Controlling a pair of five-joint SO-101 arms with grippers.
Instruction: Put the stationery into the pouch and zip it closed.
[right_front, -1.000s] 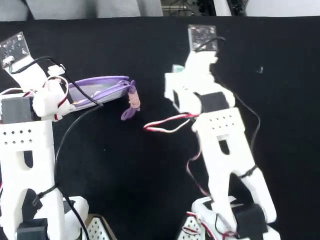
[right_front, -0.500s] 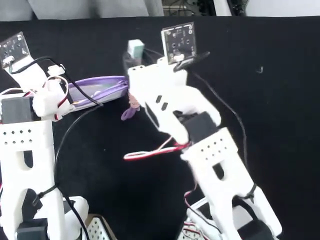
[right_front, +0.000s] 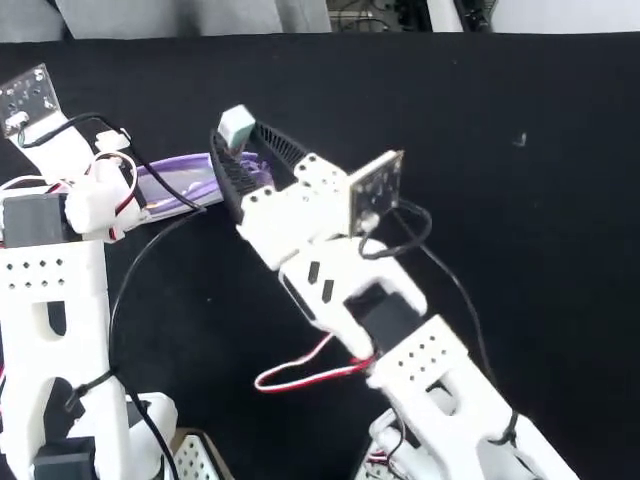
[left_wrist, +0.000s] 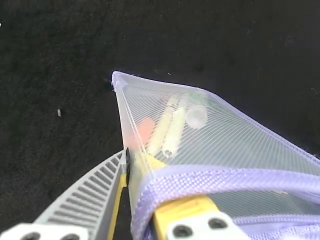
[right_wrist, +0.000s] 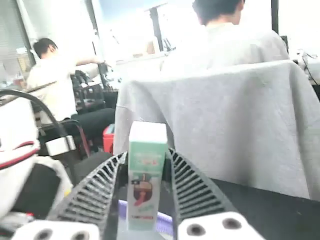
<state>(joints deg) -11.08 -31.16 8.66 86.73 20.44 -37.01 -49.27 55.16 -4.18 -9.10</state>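
A clear pouch (right_front: 185, 178) with a purple zip edge is held up off the black table at the left, with my left gripper (right_front: 140, 197) shut on its near end. Through the pouch wall (left_wrist: 200, 135) I see yellowish pens (left_wrist: 167, 131), an orange item and a round white piece inside. My right gripper (right_front: 238, 140) is shut on a small green and white box (right_front: 236, 126), held just above the pouch's far end. In the right wrist view the box (right_wrist: 146, 180) stands upright between the ribbed fingers (right_wrist: 95, 195), with the purple pouch edge (right_wrist: 164, 219) just below.
My right arm (right_front: 340, 280) slants across the middle of the table toward the left arm, trailing a red and white cable (right_front: 300, 372). A black cable (right_front: 150, 250) hangs from the left arm. Bare black tabletop (right_front: 540, 200) lies to the right.
My right arm has swung left across the table with the box, from mid-table to over the pouch's far end, covering the zip pull. The left arm and pouch have stayed put.
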